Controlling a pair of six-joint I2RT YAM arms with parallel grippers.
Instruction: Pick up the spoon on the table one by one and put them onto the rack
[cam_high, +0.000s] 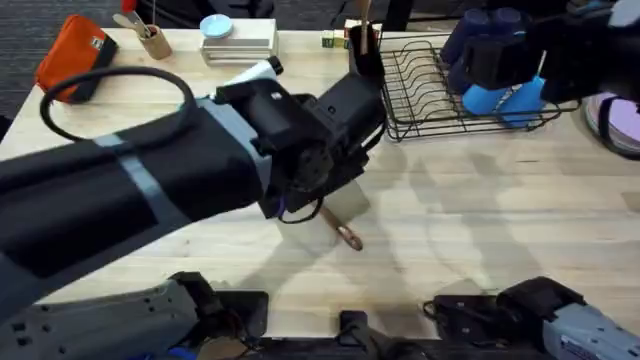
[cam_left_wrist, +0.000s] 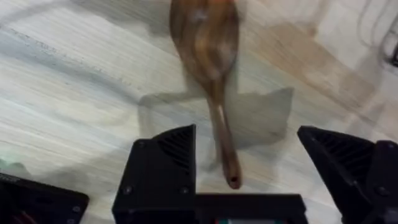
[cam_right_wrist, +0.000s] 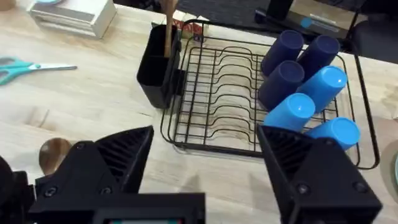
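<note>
Left arm (cam_high: 150, 190) hides most of the spoon (cam_high: 345, 235)

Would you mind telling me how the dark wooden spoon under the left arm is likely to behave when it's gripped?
The spoon looks like solid wood, so probably stiff and light. Its slim, glossy handle may slip or pivot in the open left claw. Lying flat on the table, it seems unlikely to roll.

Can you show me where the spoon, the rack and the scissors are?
spoon (cam_left_wrist: 205, 37), left wrist view, on its oval bowl.
rack (cam_right_wrist: 217, 93), right wrist view, on the wire floor.
scissors (cam_right_wrist: 18, 67), right wrist view, on the teal handle.
</note>
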